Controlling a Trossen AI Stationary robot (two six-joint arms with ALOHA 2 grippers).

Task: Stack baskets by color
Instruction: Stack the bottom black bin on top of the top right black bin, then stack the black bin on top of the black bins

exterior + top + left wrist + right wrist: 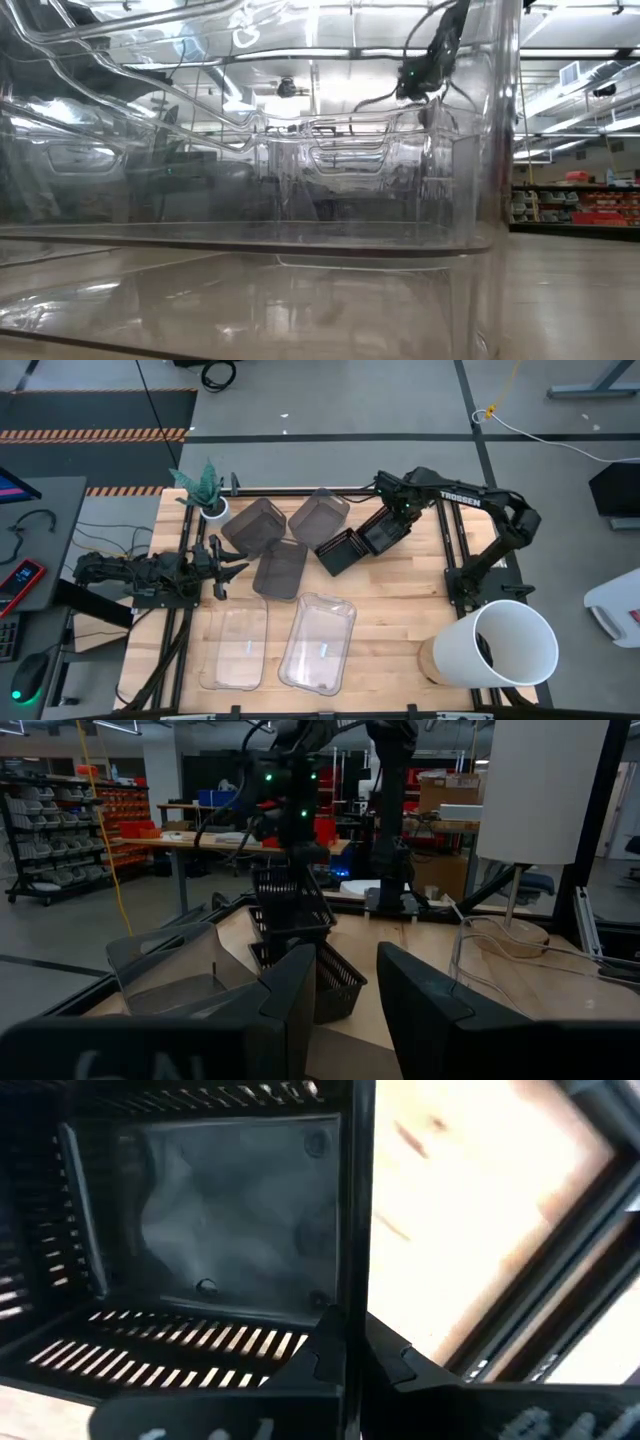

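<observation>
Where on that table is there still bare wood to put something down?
Mostly between the clear baskets and the white lamp, below the black baskets. It is crowded at the far side, where the grey baskets, plant pot and right gripper cluster.

Black slatted baskets (pixel 345 547), smoky grey baskets (pixel 280 568), clear baskets (pixel 320 642).

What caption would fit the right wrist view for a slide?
Right gripper shut on the wall of a black basket, held above the wooden table.
</observation>
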